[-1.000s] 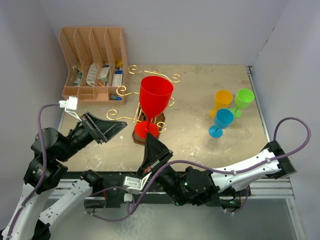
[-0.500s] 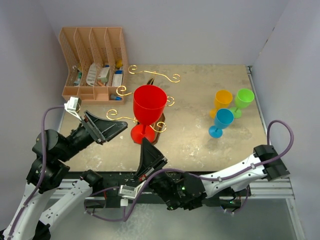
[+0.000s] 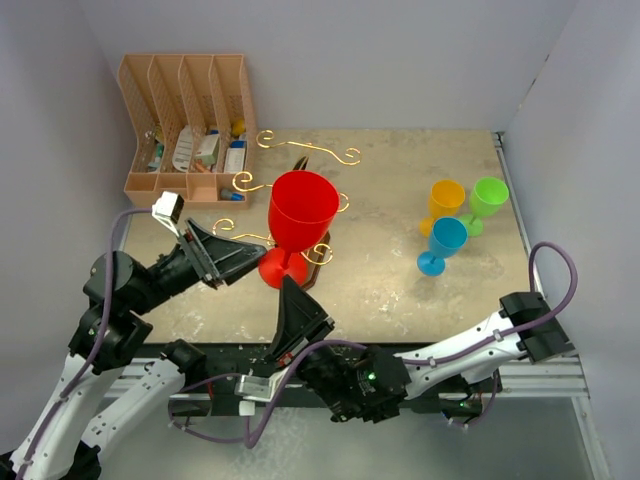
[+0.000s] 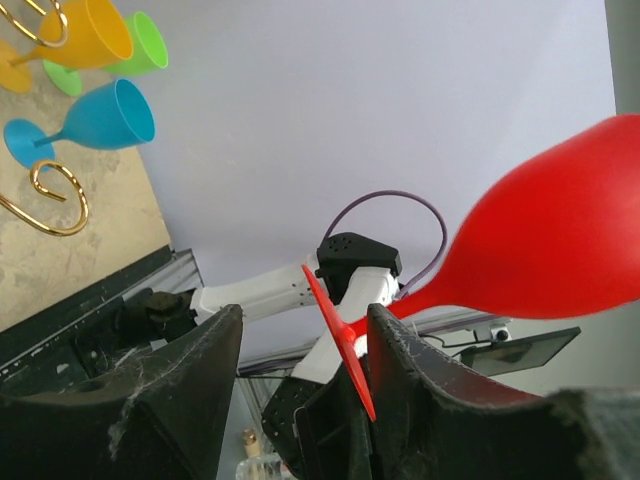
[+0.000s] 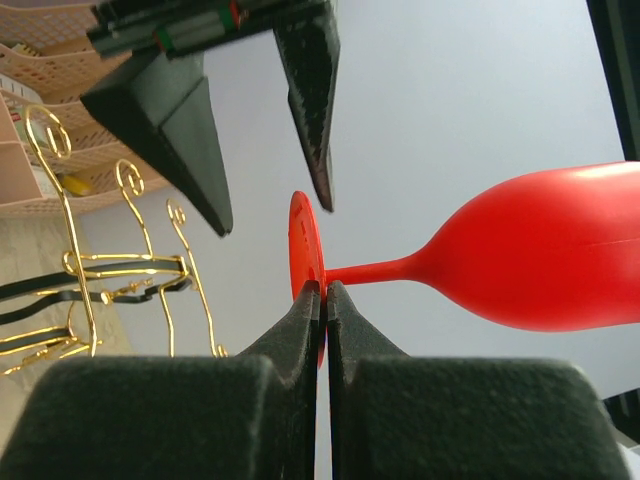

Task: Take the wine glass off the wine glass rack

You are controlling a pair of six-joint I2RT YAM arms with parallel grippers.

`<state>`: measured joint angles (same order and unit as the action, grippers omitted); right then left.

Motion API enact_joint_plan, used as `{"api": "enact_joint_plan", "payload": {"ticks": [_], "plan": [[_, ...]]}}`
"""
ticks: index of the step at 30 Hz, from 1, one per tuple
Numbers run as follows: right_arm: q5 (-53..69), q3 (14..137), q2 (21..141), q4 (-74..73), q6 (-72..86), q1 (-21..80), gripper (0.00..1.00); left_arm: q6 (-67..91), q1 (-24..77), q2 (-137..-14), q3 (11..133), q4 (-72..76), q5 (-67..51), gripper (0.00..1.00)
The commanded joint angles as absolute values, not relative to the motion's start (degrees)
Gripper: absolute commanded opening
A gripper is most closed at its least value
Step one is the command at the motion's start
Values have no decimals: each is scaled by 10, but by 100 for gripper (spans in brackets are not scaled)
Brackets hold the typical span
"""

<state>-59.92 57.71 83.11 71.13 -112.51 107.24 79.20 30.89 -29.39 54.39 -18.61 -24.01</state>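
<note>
The red wine glass (image 3: 302, 205) stands upright in the air, and my right gripper (image 3: 290, 287) is shut on the rim of its foot (image 5: 303, 240). In the right wrist view the closed right gripper (image 5: 324, 290) pinches that disc, with the bowl (image 5: 540, 260) off to the right. My left gripper (image 3: 245, 258) is open. Its fingers (image 4: 190, 390) straddle the foot (image 4: 340, 335), which lies close to the right finger. The wine glass rack (image 3: 340, 155), with gold curled arms (image 5: 90, 270), stands just behind the glass and apart from it.
A peach slotted organiser (image 3: 185, 125) with small items fills the back left corner. Orange (image 3: 446, 198), green (image 3: 489, 195) and blue (image 3: 447, 240) glasses stand together at the right. Grey walls close in the table on the left, back and right.
The red glass has moved left and nearer, away from the rack's arms, in the right gripper. My left gripper has moved right, up to the glass's foot.
</note>
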Motion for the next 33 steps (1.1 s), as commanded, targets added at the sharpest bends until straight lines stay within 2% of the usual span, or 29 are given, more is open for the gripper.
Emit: {"api": "enact_joint_plan", "payload": {"ticks": [1, 5, 12, 17, 18, 22, 28, 30, 33], "plan": [[-562, 583, 837, 758, -1121, 1074, 0, 861, 309, -287, 519, -118, -270, 56], [-561, 583, 839, 752, -1110, 1070, 0, 888, 309, -280, 506, -100, -276, 54], [-563, 582, 836, 723, -1081, 1057, 0, 928, 309, -275, 480, -46, -301, 37], [-563, 582, 826, 687, -1049, 1042, 0, 959, 309, -281, 447, 20, -341, 33], [-565, 582, 825, 682, -1044, 1041, 0, 956, 309, -280, 446, 14, -343, 29], [-569, 582, 826, 673, -1040, 1040, 0, 964, 309, -275, 436, 29, -343, 1], [-579, 582, 834, 691, -1059, 1040, 0, 955, 309, -280, 441, 18, -345, 0], [-597, 582, 835, 708, -1068, 1040, 9, 954, 309, -276, 436, 14, -336, 0], [-623, 581, 834, 743, -1081, 1044, 37, 953, 309, -271, 424, 12, -322, 0]]}}
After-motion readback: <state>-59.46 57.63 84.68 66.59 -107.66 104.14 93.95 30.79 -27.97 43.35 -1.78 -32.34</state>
